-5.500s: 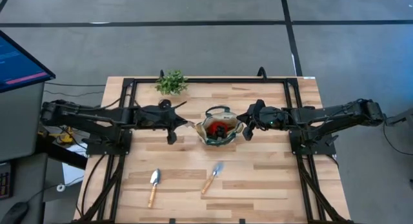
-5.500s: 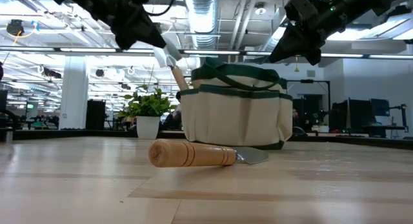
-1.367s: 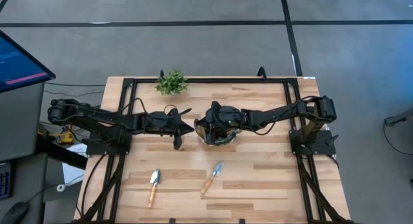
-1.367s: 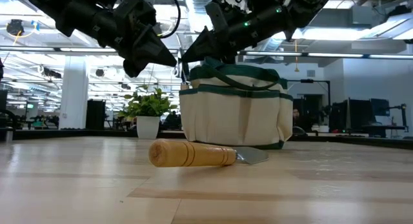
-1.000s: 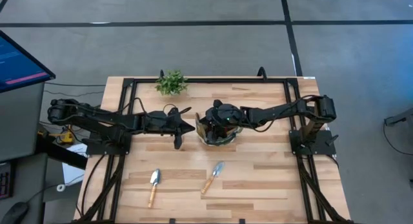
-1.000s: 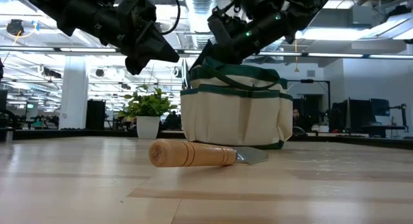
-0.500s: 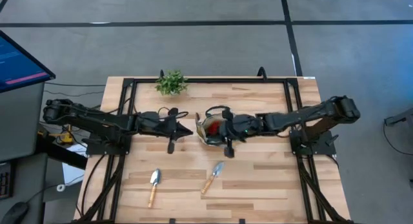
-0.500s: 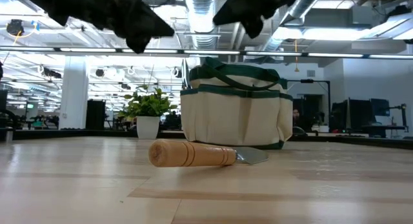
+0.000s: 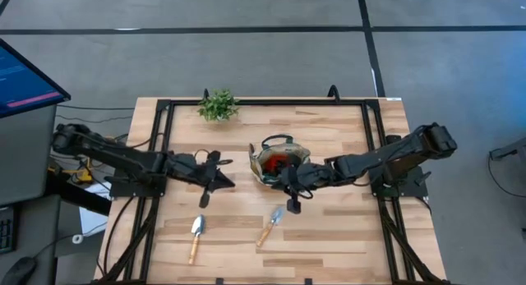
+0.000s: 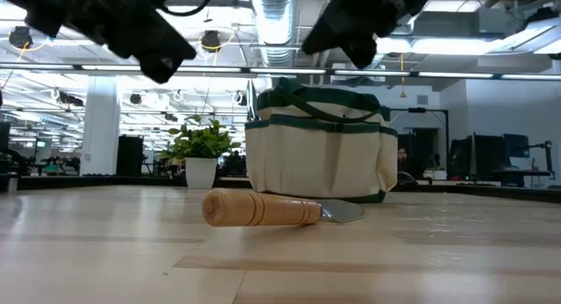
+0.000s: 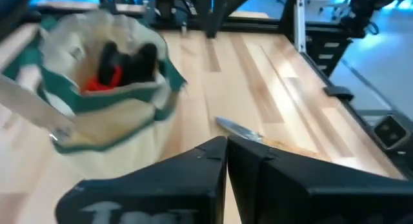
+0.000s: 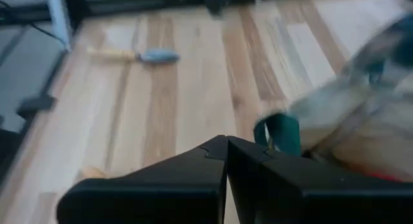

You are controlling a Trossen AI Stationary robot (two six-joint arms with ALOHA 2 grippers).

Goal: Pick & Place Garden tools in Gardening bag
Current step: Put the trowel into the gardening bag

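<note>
Trowels lie on the wooden table by the bag; both jaws clenched, empty.

- The left gripper is seen with its dark fingers pressed together.
- A gardening bag holding red-and-black tools is shown on the desk.
- A trowel is seen beside the bag.

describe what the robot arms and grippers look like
Both arms are black, slim and jointed, with thin black cables looping along them. The left gripper and right gripper end in two flat, dark, wedge-shaped fingers. No markings are readable.
</note>
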